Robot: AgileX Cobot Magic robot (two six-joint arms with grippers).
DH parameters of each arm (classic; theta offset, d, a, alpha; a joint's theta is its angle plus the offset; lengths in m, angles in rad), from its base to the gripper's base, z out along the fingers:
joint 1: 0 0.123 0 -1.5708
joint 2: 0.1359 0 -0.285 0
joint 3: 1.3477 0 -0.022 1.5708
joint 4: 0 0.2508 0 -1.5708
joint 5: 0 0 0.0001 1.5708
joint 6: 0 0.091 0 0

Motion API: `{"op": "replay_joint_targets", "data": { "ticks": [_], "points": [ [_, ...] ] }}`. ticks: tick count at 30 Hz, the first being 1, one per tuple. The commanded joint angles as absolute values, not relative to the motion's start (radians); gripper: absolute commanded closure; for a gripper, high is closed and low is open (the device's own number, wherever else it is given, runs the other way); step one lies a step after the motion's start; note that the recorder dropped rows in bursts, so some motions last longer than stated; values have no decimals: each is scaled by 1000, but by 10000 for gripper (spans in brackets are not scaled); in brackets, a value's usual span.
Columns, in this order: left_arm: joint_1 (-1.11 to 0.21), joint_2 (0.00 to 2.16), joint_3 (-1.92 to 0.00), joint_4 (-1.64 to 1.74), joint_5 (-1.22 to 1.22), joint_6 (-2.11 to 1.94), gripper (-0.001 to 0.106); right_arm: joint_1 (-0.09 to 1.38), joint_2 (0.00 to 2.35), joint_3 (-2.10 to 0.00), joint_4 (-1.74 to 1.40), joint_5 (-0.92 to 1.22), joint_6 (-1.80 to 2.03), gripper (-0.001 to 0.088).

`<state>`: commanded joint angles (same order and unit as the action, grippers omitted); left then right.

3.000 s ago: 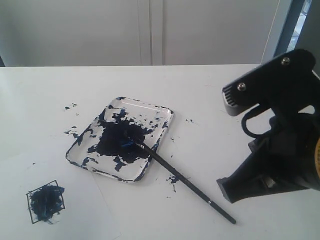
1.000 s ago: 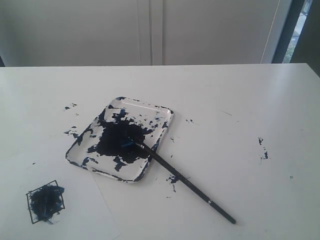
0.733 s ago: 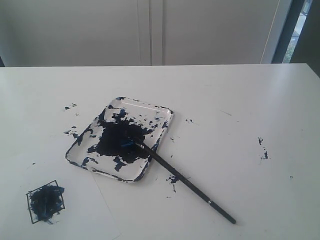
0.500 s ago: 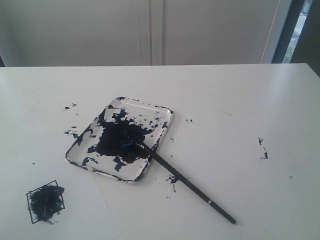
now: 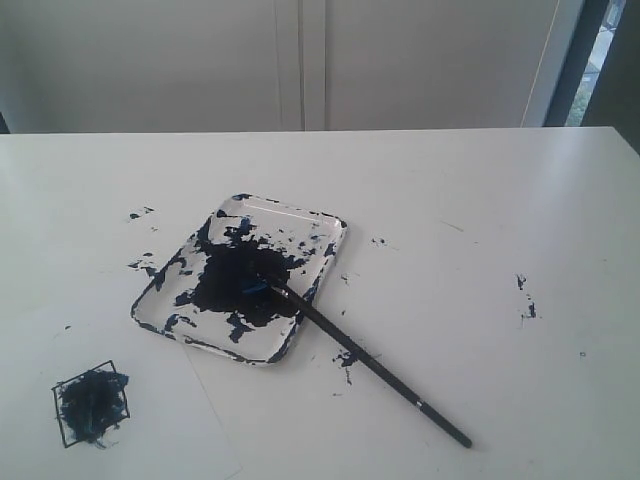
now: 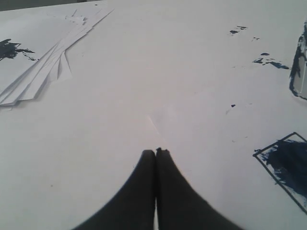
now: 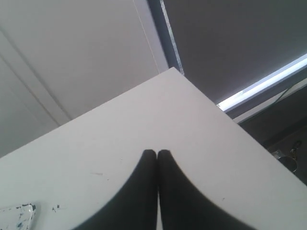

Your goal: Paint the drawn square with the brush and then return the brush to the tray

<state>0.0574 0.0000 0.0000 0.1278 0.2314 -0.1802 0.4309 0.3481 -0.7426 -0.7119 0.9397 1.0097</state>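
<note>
One tray, one brush, one daubed drawn square on your table. Brush tip lies in the tray, handle outside. Your left pincer and right pincer are clenched, empty.

The left gripper has its two black jaws pressed together tip to tip with nothing clamped between them, and the right gripper is closed the same way, curved jaws meeting, empty.
</note>
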Motion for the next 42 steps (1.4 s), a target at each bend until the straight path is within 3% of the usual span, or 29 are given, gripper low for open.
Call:
{"op": "replay_joint_targets", "data": {
  "ticks": [15, 23, 42],
  "points": [
    [57, 0, 0, 120, 231, -180, 1053, 276, 157, -743, -712, 940, 1010, 868],
    [57, 0, 0, 120, 231, -180, 1053, 268, 133, -737, -714, 937, 1010, 868],
    [57, 0, 0, 131, 233, -180, 1053, 120, 0, -513, -712, 993, 1010, 868]
  ]
}}
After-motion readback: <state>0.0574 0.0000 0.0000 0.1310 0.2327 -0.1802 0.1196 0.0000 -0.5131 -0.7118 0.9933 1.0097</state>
